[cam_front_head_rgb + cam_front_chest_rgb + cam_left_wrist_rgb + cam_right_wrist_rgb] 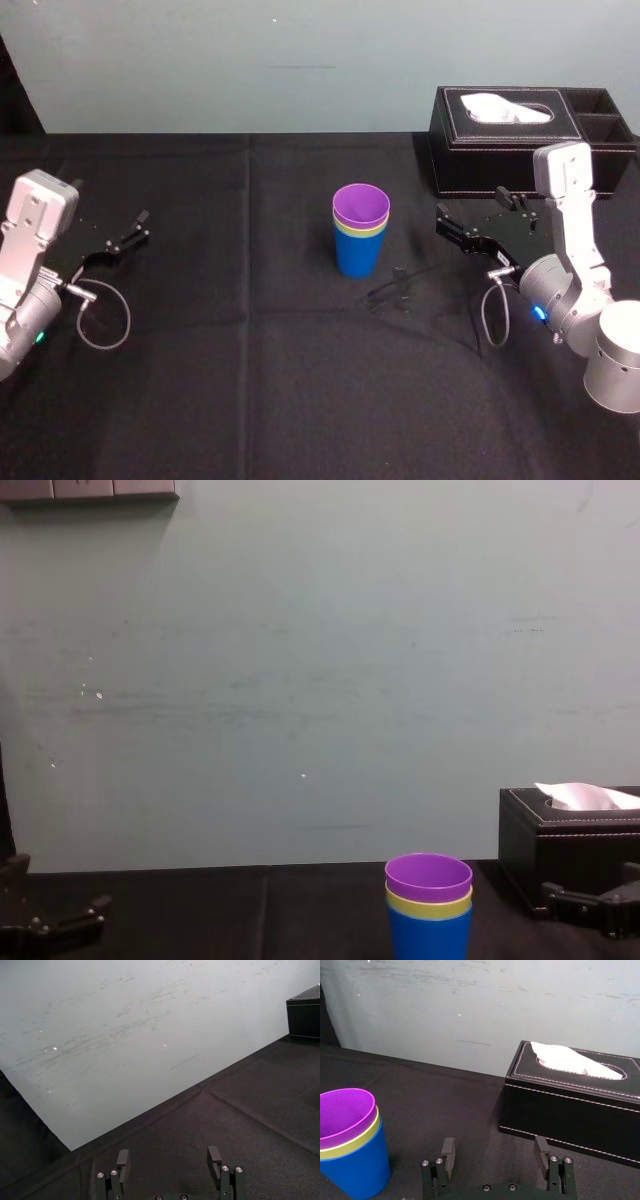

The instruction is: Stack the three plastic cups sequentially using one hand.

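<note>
The three plastic cups stand nested upright at the table's middle: a blue cup (357,254) at the bottom, a yellow-green cup (342,229) showing as a thin rim inside it, and a purple cup (360,206) on top. The stack also shows in the chest view, with the purple cup (428,876) uppermost, and in the right wrist view as all three cups (357,1165). My right gripper (474,218) hovers to the right of the stack, apart from it, open with nothing between its fingers (448,1152). My left gripper (128,233) rests at the far left, open and empty.
A black tissue box (500,140) with white tissue sticking out stands at the back right, just behind my right gripper. A black cloth (250,380) covers the table, and a pale wall rises behind it.
</note>
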`<state>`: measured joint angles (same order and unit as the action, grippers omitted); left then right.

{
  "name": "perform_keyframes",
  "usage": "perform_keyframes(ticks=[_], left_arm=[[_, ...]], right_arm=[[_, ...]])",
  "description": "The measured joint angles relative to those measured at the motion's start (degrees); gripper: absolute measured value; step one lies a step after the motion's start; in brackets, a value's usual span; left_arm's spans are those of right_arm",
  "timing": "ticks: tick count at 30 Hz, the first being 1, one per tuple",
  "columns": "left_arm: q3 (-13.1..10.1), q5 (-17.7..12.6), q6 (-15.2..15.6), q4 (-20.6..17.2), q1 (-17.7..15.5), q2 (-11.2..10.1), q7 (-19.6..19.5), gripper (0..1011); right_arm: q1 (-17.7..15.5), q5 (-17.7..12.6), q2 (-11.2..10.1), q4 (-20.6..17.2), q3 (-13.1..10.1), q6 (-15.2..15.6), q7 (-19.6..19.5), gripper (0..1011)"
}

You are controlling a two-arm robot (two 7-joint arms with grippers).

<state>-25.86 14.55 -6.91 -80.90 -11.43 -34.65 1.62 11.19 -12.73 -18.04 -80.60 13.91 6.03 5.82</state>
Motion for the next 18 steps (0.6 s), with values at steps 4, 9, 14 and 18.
perform_keyframes(ticks=[4,9,14,18], left_arm=[[0.0,0.0,0.0,0.0,0.0,0.0,0.0,1011],[0.0,0.0,0.0,0.0,0.0,0.0,0.0,1011],[0.0,0.0,0.0,0.0,0.0,0.0,0.0,1011],[0.0,0.0,0.0,0.0,0.0,0.0,0.0,1011]], right_arm=[[0.0,0.0,0.0,0.0,0.0,0.0,0.0,1002],[0.0,0.0,0.0,0.0,0.0,0.0,0.0,1002],[0.0,0.0,0.0,0.0,0.0,0.0,0.0,1002],[0.0,0.0,0.0,0.0,0.0,0.0,0.0,1002]])
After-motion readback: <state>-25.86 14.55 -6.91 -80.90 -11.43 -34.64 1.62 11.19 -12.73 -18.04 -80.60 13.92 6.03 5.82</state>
